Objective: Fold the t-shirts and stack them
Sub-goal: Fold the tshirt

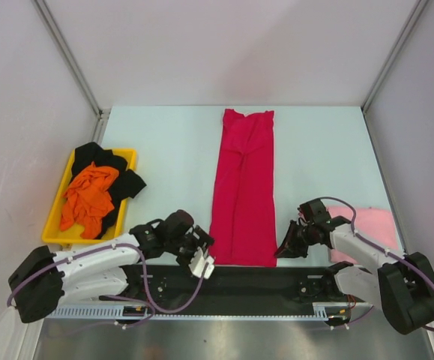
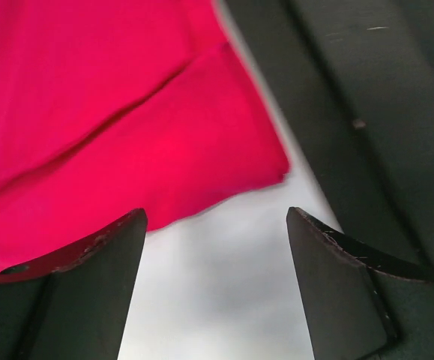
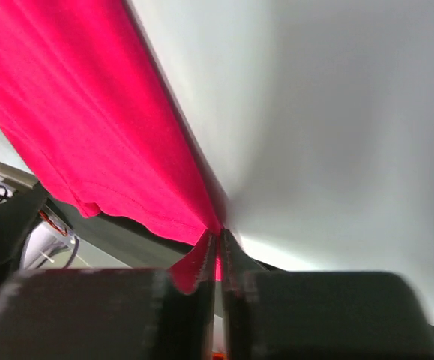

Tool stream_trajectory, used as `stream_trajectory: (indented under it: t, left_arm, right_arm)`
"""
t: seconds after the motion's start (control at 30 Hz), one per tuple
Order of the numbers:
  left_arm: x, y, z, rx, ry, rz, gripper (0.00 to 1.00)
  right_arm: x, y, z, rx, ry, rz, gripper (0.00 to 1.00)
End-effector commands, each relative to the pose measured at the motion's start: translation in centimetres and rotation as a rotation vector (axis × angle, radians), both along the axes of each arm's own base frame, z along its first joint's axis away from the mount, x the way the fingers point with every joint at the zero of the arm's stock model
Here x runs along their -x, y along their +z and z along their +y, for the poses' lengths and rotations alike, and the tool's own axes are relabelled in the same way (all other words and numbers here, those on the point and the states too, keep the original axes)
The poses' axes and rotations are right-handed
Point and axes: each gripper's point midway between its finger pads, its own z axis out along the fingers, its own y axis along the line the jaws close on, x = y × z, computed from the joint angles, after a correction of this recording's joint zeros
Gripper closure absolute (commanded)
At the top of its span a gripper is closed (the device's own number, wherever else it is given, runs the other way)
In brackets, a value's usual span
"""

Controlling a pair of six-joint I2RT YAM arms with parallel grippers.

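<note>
Top external: red shirt [image 1: 243,187] at counter [image 1: 164,150] centre, already narrowed to long strip; crosswise folds pending. Right wrist: right tool [image 3: 217,236] pinched tight on near right hem corner. Left wrist: left tool [image 2: 217,217] gaping wide, empty, just short of near left corner. Pink shirt [image 1: 378,221] flat at right, seemingly folded. Orange shirt [image 1: 89,193], black shirt [image 1: 123,180] crumpled in tray [image 1: 127,156], untouched. No stack yet.
</note>
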Motion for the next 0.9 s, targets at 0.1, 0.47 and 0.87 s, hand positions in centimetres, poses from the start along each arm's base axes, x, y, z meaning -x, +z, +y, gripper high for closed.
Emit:
stream_trajectory:
  t: [0.1, 0.47, 0.87]
  left_arm:
    - [1.9, -1.4, -0.8, -0.032, -0.177, -0.068, 0.18]
    - [1.6, -2.5, -1.8, -0.025, -0.221, -0.116, 0.37]
    - [-0.3, -0.8, -4.2, 0.04, -0.132, -0.124, 1.0]
  right_arm:
    - [1.0, 0.4, -0.2, -0.015, 0.046, 0.017, 0.66]
    - [1.7, 0.0, 0.8, -0.03, 0.086, 0.039, 0.77]
    - [-0.7, 2.7, 1.7, -0.066, 0.098, -0.008, 1.0]
